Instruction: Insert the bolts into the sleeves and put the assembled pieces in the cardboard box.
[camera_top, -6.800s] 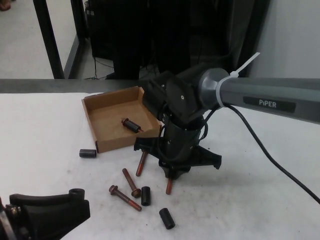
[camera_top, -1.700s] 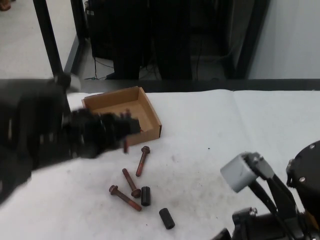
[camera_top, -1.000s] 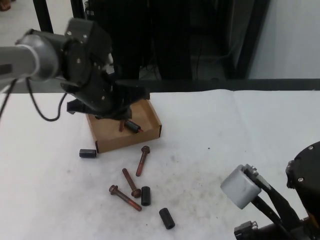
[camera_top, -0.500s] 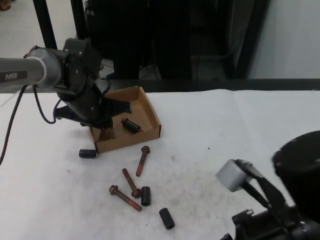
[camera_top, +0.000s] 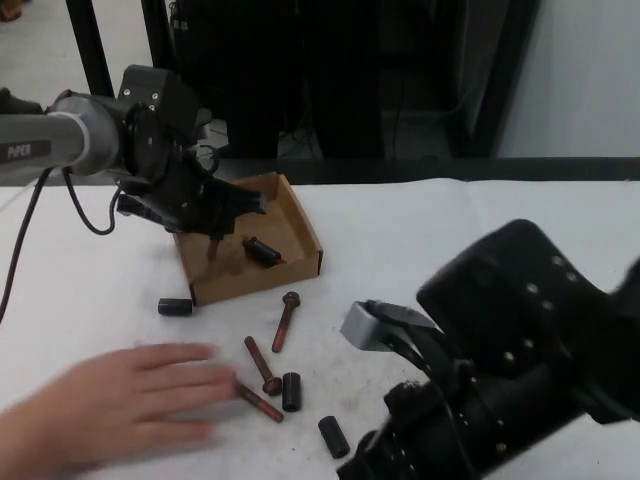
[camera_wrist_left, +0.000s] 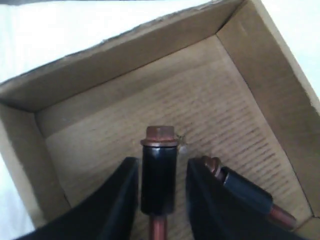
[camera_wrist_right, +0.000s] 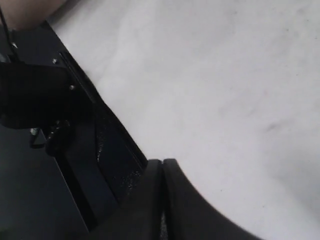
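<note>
Your left gripper (camera_wrist_left: 161, 167) is opening around a copper-coloured hex-head bolt seated in a black cylindrical sleeve (camera_wrist_left: 159, 180). It is letting go of the sleeve, bolt head poking past the fingertips. It hangs over the floor of the open brown cardboard box (camera_wrist_left: 125, 70), well inside the walls, so the release should land the piece in the box, not on the rim. A second assembled bolt-and-sleeve piece (camera_wrist_left: 246, 192) already lies flat on the box floor; in the high view it sits at about 3 o'clock from the one being released, near but apart. The box stands at roughly 11 o'clock from the loose parts on the white counter (camera_top: 420, 250): three bare copper bolts (camera_top: 285, 320) and two short black sleeves (camera_top: 291, 391) in a cluster. A third black sleeve (camera_top: 175, 307) lies just outside the box's near wall at 7 o'clock. A person's hand (camera_top: 110, 405) comes in from 8 o'clock, fingertips at the head end of the nearest bolt; contact unclear. Your right gripper (camera_wrist_right: 163, 172) is fully closed, fingers pressed together on nothing, low over bare counter at 5 o'clock in the high view, probably kept off the parts. My read: this is the drop of piece two, with three pairs left to assemble. Risk: the released piece lands on the one below.
</note>
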